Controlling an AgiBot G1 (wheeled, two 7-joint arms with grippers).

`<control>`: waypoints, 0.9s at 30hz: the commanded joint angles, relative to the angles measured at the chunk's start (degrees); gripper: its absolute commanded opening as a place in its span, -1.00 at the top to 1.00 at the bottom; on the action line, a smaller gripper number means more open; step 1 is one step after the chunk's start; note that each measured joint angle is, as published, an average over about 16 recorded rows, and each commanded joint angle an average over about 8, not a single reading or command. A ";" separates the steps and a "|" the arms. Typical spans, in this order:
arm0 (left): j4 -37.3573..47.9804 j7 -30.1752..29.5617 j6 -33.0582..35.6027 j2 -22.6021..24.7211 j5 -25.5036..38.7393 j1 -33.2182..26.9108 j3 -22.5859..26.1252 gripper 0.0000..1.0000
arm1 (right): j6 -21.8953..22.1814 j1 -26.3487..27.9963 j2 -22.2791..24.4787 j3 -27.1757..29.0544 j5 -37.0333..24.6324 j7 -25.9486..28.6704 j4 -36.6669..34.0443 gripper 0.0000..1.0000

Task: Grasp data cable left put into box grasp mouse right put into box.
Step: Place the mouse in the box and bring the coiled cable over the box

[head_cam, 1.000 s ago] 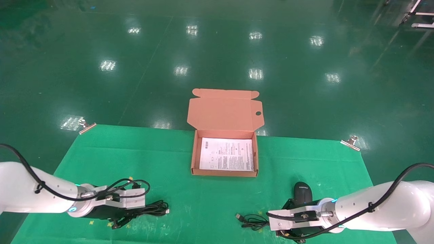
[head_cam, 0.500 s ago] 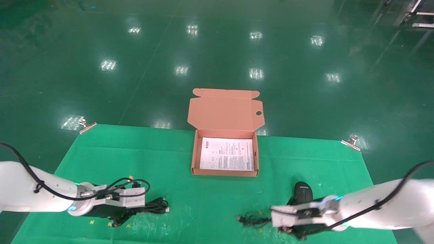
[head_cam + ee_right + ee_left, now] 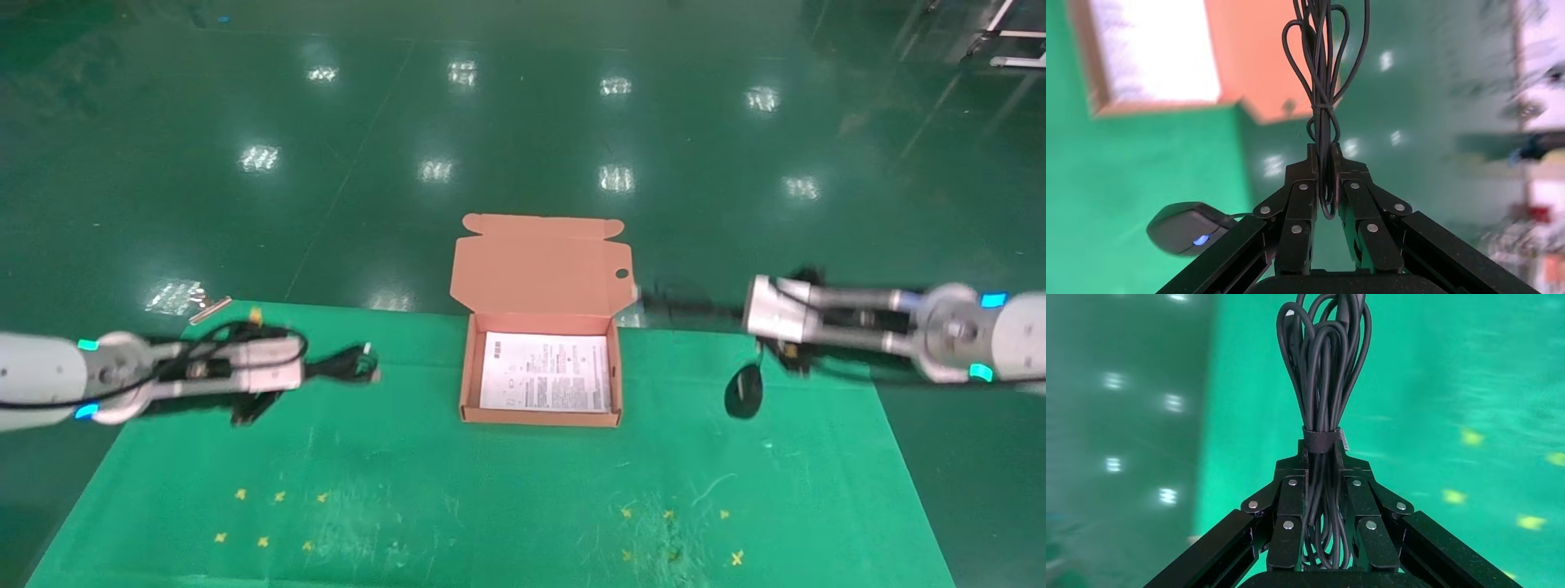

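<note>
My left gripper point(image 3: 317, 369) is shut on the data cable point(image 3: 351, 364), a black looped bundle held above the cloth, left of the box. The left wrist view shows the bundle point(image 3: 1322, 367) clamped between the jaws of my left gripper point(image 3: 1321, 454). My right gripper point(image 3: 719, 309) is shut on the mouse's coiled cord point(image 3: 1322, 67), right of the box lid. The black mouse point(image 3: 744, 390) dangles below it over the cloth, with its blue light showing in the right wrist view point(image 3: 1184, 228). The orange box point(image 3: 467, 376) lies open with a white leaflet point(image 3: 546, 371) inside.
The green cloth point(image 3: 490, 490) covers the table, with yellow cross marks point(image 3: 270, 518) near the front. The box's flap lid point(image 3: 539, 273) stands open at the back. A metal clip point(image 3: 204, 304) holds the far left corner. Glossy green floor lies beyond.
Both arms rose from the table's front and swung back to either side of the box. The left lifted the data cable; the right lifted the mouse by its cord.
</note>
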 commanded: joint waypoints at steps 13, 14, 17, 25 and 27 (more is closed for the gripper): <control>-8.65 -9.80 -9.96 4.36 9.57 -1.66 -2.80 1.00 | 9.54 10.38 -13.58 2.51 5.44 -11.76 -10.64 1.00; -8.94 -10.11 -10.53 4.81 10.43 -1.67 -2.80 1.00 | 10.01 11.01 -14.62 2.66 6.08 -12.86 -11.86 1.00; -9.34 -10.80 -12.03 6.09 12.65 -1.78 -2.82 1.00 | 11.05 12.79 -17.52 3.13 8.04 -16.12 -15.43 1.00; -8.88 -11.87 -14.95 8.52 16.45 -2.28 -3.10 1.00 | 11.66 16.20 -22.37 4.31 12.45 -24.06 -23.22 1.00; -9.07 -12.01 -15.46 8.65 16.93 -2.30 -3.22 1.00 | 11.74 16.78 -22.98 4.56 13.14 -25.42 -24.69 1.00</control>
